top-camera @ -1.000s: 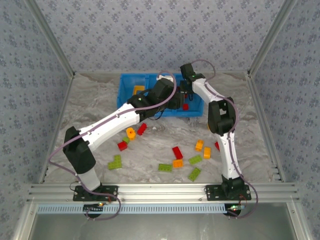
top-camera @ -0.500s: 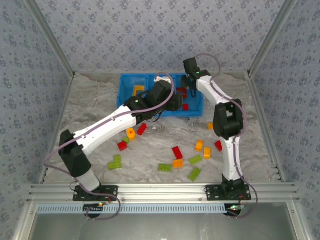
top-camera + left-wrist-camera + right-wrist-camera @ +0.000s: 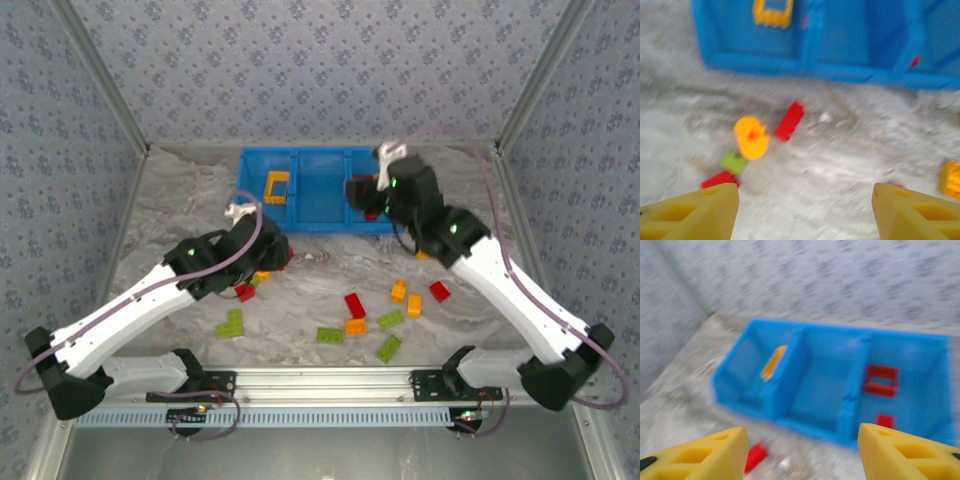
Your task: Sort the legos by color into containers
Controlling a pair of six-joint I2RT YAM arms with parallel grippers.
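The blue three-compartment bin [image 3: 318,190] stands at the back of the table. In the right wrist view the bin [image 3: 827,375] holds an orange-yellow frame [image 3: 772,362] in its left compartment, and a red frame [image 3: 881,380] and a red brick [image 3: 884,421] in its right one. My right gripper [image 3: 362,193] hangs open in front of the right compartment, nothing between its fingers [image 3: 700,455]. My left gripper [image 3: 276,250] is open and empty above the table, near a round orange piece [image 3: 751,137], a red brick [image 3: 789,120] and a small green brick [image 3: 733,162].
Loose bricks lie across the near middle of the table: red [image 3: 355,305], orange [image 3: 355,326], green [image 3: 329,335], green [image 3: 388,348], orange [image 3: 399,291], red [image 3: 439,291], green [image 3: 230,323]. Frame posts and patterned walls close in both sides.
My right gripper has opened and drawn well up and back from the bin. My left arm has pulled away from the bin toward the near left, over the loose bricks.
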